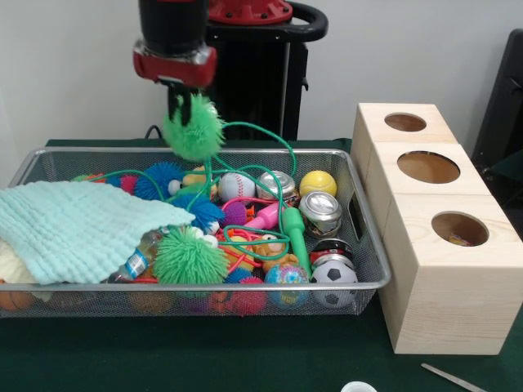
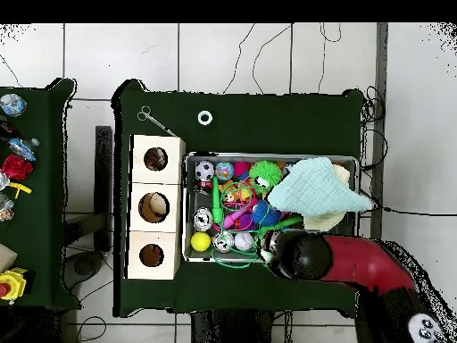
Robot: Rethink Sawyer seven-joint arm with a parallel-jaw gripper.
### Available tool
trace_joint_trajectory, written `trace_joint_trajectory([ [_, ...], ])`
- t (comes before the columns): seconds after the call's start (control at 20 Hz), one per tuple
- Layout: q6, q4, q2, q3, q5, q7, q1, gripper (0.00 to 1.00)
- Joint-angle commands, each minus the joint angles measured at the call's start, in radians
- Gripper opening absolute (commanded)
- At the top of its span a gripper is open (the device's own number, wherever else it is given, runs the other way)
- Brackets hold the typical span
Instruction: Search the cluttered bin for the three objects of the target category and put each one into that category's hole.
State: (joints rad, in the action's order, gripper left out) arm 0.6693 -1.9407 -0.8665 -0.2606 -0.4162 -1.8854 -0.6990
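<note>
Bin: wire-mesh basket (image 1: 369, 214) of silver metal with a rounded rim, wide and shallow, lying along the middle of the green tabletop (image 1: 204, 351); in the overhead view its long side runs toward the tabletop's right edge
End effector: end effector (image 1: 186, 110) hangs over the bin's far rim, its short dark tips pinched on a green spiky ball (image 1: 194, 128), which is lifted clear of the clutter; a green cord (image 1: 274, 143) loops just behind the ball, and whether it is attached to the ball cannot be told
Contents: second green spiky ball (image 1: 188, 257) near the front rim; blue spiky ball (image 1: 158, 178); baseball (image 1: 236, 186); yellow ball (image 1: 317, 183); small soccer ball (image 1: 333, 273); two shiny metal tins (image 1: 319, 208); all tangled in cords
Cloth: pale mint waffle-textured cloth (image 1: 78, 229) drapes over one end of the bin and hides what lies under it
Boxes: three pale wooden cubes (image 1: 445, 269) in a row beside the bin's other end, each with a round hole on top
Hole: mid-sized hole (image 1: 460, 229) in the cube nearest the tabletop's front edge; something small shows inside, too dim to name
Cut off: metal tool (image 1: 453, 377) and white ring (image 1: 358, 387) at the front edge, only partly seen
</note>
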Motion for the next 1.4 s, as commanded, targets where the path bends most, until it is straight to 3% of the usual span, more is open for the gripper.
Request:
trace_joint_trajectory([
  [0.05, 0.173, -0.117, -0.136, -0.142, -0.037, 0.409, -0.116, 0.00],
  [0.35, 0.062, 0.000, 0.030, -0.170, -0.193, 0.349, -0.111, 0.00],
  [0.5, 0.031, 0.056, 0.089, -0.181, -0.229, 0.324, -0.098, 0.00],
  [0.75, 0.012, 0.095, 0.124, -0.187, -0.275, 0.279, -0.097, 0.00],
  [1.4, -0.086, 0.177, 0.163, -0.306, -0.380, 0.333, -0.188, 0.00],
])
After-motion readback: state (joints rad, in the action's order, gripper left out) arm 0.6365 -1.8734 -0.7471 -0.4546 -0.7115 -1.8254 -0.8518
